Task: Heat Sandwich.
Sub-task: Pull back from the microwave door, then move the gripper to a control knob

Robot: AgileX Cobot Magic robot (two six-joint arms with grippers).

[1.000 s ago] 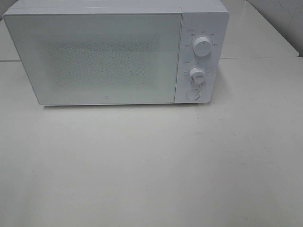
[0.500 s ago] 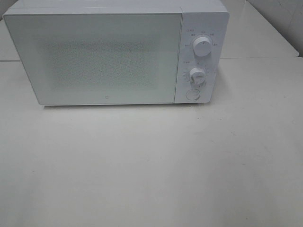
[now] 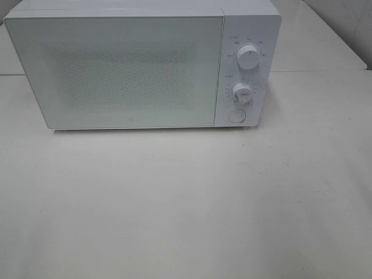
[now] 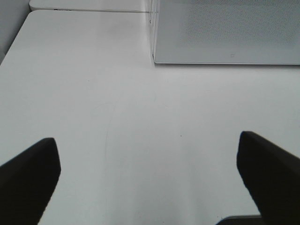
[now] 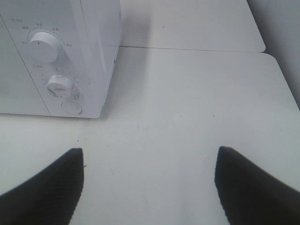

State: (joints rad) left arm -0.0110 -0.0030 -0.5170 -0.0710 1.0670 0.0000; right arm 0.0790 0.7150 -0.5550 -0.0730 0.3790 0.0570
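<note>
White microwave (image 3: 133,70), shut, on table (image 3: 186,203)

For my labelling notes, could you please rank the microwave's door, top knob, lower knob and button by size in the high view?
1. Door
2. Top knob and lower knob, too alike to rank
3. Button

Nothing on the bench moved in the last second; only the speckled shimmer on the microwave (image 3: 139,70) door window shifted slightly, seen from above.
</note>
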